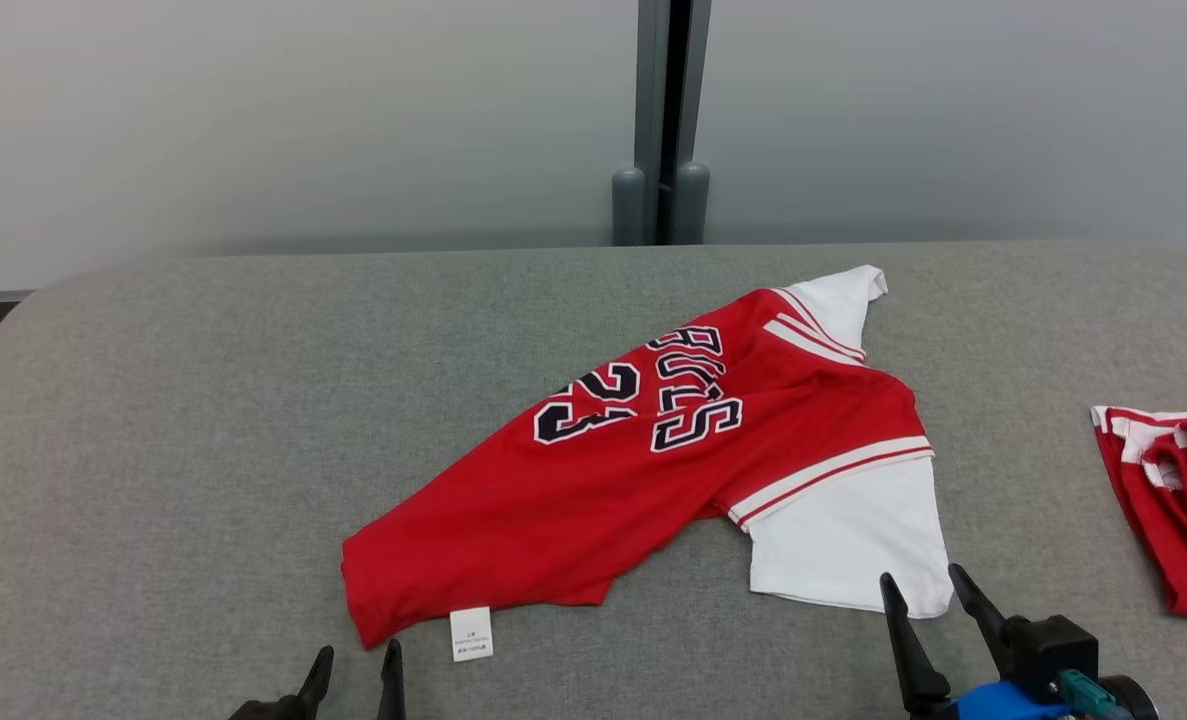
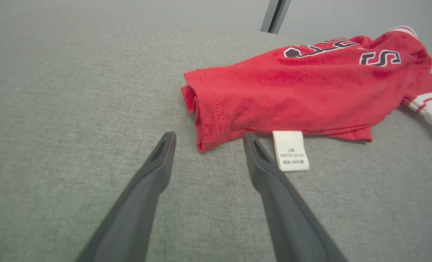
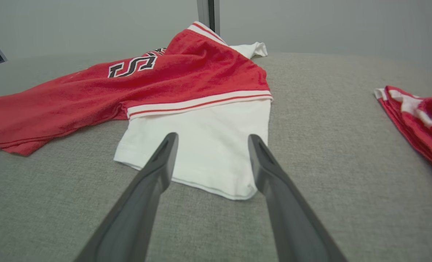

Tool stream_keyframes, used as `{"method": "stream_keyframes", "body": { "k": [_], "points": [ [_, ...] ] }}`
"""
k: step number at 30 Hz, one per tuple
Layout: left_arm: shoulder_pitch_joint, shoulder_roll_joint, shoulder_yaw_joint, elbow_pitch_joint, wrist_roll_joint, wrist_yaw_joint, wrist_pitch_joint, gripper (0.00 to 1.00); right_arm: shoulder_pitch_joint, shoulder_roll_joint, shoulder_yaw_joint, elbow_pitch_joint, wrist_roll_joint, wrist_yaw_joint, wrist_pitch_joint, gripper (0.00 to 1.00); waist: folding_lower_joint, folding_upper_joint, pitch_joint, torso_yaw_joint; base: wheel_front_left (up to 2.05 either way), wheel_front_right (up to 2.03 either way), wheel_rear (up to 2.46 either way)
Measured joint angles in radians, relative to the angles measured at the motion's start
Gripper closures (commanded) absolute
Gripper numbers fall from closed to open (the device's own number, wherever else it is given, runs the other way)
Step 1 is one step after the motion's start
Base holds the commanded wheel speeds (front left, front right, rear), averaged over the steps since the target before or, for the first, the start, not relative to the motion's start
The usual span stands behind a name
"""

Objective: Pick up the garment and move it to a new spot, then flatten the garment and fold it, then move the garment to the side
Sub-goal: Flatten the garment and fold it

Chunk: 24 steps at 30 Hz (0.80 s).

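Note:
A red jersey [image 1: 643,470] with white sleeves and dark lettering lies crumpled and slanted across the grey cushion [image 1: 153,450]. Its hem corner [image 2: 205,120] and a white care label [image 2: 290,150] point toward me. My left gripper [image 1: 355,663] is open just short of that hem corner, with nothing between its fingers. In the left wrist view the left gripper [image 2: 208,140] frames the corner. My right gripper [image 1: 923,585] is open at the edge of the white sleeve [image 1: 848,545]. In the right wrist view the right gripper [image 3: 212,140] hovers over the sleeve [image 3: 208,145].
A second red and white garment [image 1: 1178,490] lies bunched at the cushion's right edge, also visible as the garment [image 3: 416,116] in the right wrist view. A grey post [image 1: 661,120] stands behind the cushion against a pale wall. Bare cushion spreads to the left.

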State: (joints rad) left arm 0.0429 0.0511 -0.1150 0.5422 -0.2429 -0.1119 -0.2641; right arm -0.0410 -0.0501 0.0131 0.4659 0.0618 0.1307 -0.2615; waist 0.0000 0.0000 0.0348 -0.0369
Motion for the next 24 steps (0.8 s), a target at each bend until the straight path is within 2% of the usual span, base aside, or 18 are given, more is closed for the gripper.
{"method": "stream_keyframes", "body": {
  "k": [18,19,20,21,22,24],
  "points": [
    [-0.112,0.000,-0.001,0.059,-0.057,-0.012,0.000,0.00,-0.067,0.000,-0.023,-0.015,-0.007,0.000,0.000,0.00,0.0002,0.0000,0.113,-0.020,0.00,0.00,0.00],
    [-0.113,0.000,0.000,0.059,-0.057,-0.012,0.000,0.21,-0.073,0.000,-0.023,-0.015,-0.007,0.000,0.000,0.00,0.0001,0.0000,0.117,-0.020,0.00,0.00,0.00],
    [-0.116,0.000,0.000,0.060,-0.057,-0.012,0.000,0.62,-0.078,0.000,-0.023,-0.016,-0.007,0.000,0.000,0.00,0.0002,0.0000,0.120,-0.019,0.00,0.00,0.00],
    [-0.121,0.000,0.000,0.061,-0.057,-0.012,0.000,0.89,-0.081,0.000,-0.023,-0.016,-0.006,0.000,0.000,0.00,0.0002,0.0000,0.123,-0.018,0.00,0.00,0.00],
    [-0.126,0.000,0.000,0.061,-0.057,-0.013,0.000,1.00,-0.084,0.000,-0.024,-0.016,-0.006,0.000,0.000,0.00,0.0002,0.0000,0.126,-0.017,0.00,0.00,0.00],
    [-0.130,0.000,0.000,0.059,-0.057,-0.014,0.000,1.00,-0.085,0.000,-0.028,-0.012,-0.005,0.000,0.000,0.00,0.0001,0.0000,0.131,-0.014,0.00,0.00,0.00]
  ]
}}
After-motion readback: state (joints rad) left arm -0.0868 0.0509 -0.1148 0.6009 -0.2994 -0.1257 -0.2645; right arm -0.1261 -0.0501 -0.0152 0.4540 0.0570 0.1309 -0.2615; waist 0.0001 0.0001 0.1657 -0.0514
